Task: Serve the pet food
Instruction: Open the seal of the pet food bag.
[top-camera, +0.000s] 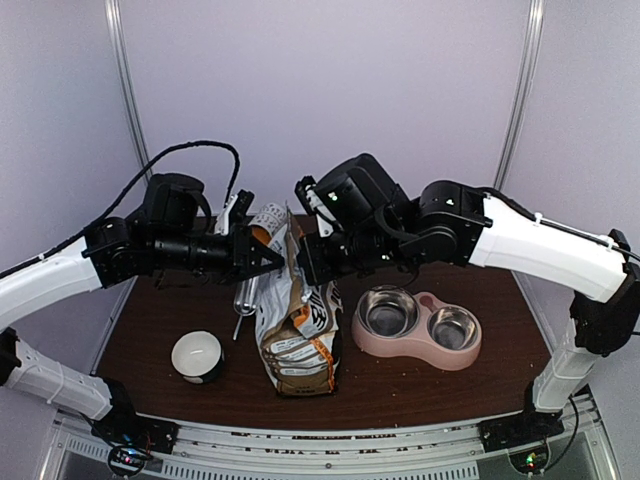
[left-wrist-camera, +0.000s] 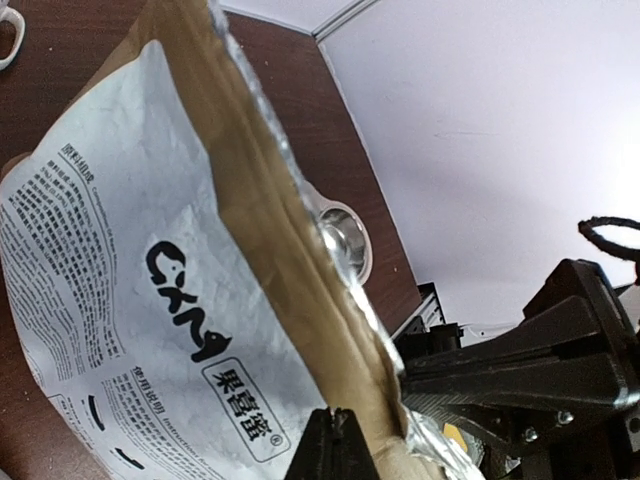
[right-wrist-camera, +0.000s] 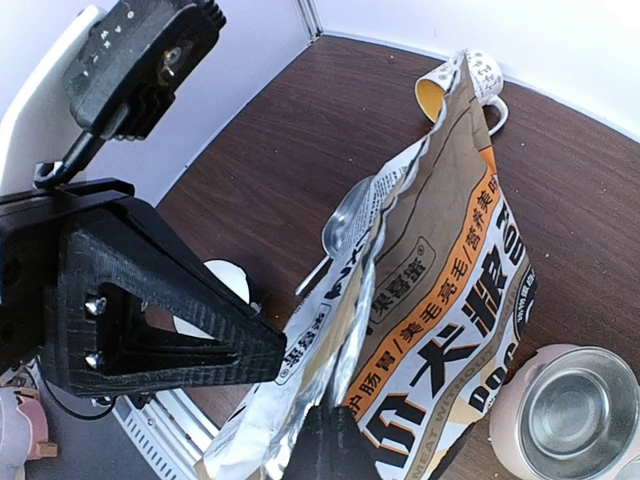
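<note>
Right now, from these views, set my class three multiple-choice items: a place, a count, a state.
1. The pink double bowl stands on which side of the bag? A left arm's B behind C right arm's
2. How many steel cups in it? A one B two C three
3. The left gripper and right gripper are: A both shut at the bag's top B both open C holding spoons
Key: C, the top view shows the bowl right of the bag; B, two cups show; A, each wrist view shows shut fingers at the bag.

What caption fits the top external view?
Right gripper pinches the top edge of the standing bag, left gripper shut and empty beside it; pink double bowl nearby.
</note>
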